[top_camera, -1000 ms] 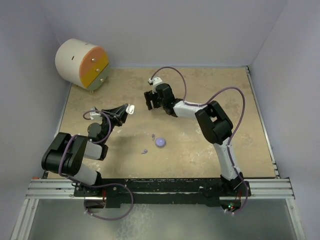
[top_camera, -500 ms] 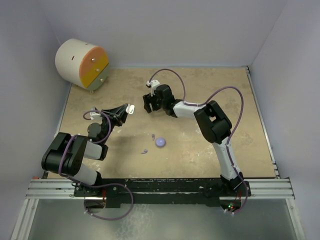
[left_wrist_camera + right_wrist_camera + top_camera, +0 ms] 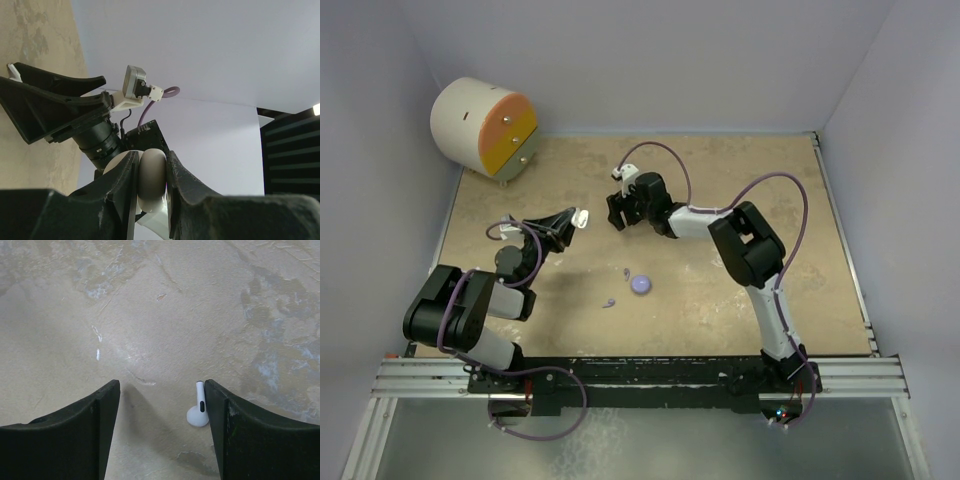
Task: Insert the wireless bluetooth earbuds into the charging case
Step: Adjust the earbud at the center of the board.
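While right gripper hangs low over table with jaws spread, white earbud lies between them (close to one jaw). Left gripper pinches whitish rounded piece; lilac case sits mid-table.

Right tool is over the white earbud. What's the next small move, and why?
Probably nudge the right tool sideways toward the small white stemmed earbud before closing. Its jaws stand open, but the earbud lies on the beige mottled tabletop right beside one finger, well off centre.
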`<action>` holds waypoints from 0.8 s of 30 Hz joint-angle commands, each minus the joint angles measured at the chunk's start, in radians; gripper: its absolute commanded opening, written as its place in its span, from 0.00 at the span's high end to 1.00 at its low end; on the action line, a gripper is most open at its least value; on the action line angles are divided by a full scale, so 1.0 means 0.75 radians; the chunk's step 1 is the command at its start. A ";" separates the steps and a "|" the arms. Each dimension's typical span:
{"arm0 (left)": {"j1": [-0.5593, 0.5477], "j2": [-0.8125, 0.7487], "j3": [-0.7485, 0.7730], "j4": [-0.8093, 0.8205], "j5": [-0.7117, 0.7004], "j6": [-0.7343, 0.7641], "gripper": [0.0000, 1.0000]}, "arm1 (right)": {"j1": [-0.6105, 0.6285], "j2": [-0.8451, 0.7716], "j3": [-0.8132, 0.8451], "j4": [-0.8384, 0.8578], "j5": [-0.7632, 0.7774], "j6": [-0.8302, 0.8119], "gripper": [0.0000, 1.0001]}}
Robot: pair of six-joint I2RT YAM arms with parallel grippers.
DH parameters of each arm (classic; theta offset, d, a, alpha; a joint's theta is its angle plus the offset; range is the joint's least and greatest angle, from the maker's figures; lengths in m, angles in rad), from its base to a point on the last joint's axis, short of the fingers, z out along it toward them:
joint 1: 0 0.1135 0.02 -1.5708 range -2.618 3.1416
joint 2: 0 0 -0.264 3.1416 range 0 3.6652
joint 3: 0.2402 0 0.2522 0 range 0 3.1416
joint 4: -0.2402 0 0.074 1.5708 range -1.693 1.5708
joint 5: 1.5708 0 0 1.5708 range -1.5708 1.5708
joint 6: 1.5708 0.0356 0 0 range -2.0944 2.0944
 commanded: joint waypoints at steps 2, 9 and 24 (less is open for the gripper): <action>0.013 -0.034 -0.010 0.140 0.003 -0.010 1.00 | 0.007 -0.057 -0.039 -0.093 -0.106 -0.073 0.30; 0.014 -0.067 -0.025 0.110 -0.006 -0.003 1.00 | 0.006 -0.081 -0.046 -0.180 -0.201 -0.174 0.31; 0.013 -0.266 -0.045 -0.091 -0.034 0.050 1.00 | 0.007 -0.271 -0.154 -0.191 -0.047 -0.195 0.29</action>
